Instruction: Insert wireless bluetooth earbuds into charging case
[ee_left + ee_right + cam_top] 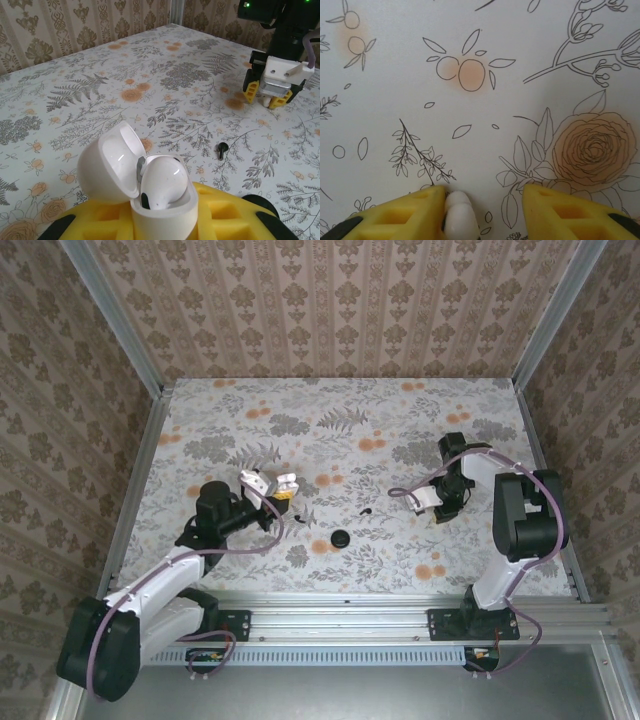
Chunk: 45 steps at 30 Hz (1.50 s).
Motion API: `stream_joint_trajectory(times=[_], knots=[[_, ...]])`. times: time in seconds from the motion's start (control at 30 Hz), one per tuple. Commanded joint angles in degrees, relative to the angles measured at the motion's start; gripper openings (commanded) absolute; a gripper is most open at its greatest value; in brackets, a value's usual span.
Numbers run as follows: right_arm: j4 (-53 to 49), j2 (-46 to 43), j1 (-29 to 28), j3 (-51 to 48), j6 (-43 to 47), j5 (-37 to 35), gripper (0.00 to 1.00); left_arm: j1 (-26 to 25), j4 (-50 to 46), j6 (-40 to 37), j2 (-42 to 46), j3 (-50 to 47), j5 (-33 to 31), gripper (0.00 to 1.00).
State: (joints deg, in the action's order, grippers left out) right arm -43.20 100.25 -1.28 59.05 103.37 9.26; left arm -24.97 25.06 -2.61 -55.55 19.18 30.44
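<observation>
Here, the left gripper (268, 486) is clamping the open-lidded charging case (167, 215). Well to the right of the case, the right gripper (484, 194) is hanging with fingers (405, 212) parted, a white earbud (460, 217) touching just one of them.

Floral-patterned table (300, 420), black round disc (341, 539) and small dark piece (368, 510) on it.
</observation>
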Motion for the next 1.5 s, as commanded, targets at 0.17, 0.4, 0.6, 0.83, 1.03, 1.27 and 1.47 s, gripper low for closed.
stream_joint_trajectory(times=[0.17,0.4,0.6,0.83,1.03,1.27,1.47], knots=[[0.23,-0.36,-0.14,-1.39,1.04,-0.63,0.33,0.54,-0.09,1.18,-0.44,1.82,1.12,0.10],[1.24,-2.40,0.40,-2.70,1.14,-0.38,0.20,0.61,0.60,1.72,-1.38,1.95,1.61,0.10],[1.14,-4.41,0.40,-1.21,-2.74,1.35,0.11,0.63,0.88,1.78,-1.68,1.96,1.56,0.10],[2.96,-10.25,0.82,-1.95,-9.75,5.53,0.07,0.34,2.85,2.66,-3.89,1.87,1.80,0.10],[4.60,-15.28,0.93,-2.31,-16.01,9.27,0.06,-0.45,3.56,3.01,-4.98,2.09,0.97,0.10],[13.49,-23.75,-2.89,-6.12,-25.66,16.93,0.08,-3.94,11.45,7.17,-13.24,4.41,1.79,0.09],[9.93,-24.08,-8.97,-8.16,-31.70,16.14,0.06,-4.16,13.00,8.08,-15.35,4.81,2.29,0.10]])
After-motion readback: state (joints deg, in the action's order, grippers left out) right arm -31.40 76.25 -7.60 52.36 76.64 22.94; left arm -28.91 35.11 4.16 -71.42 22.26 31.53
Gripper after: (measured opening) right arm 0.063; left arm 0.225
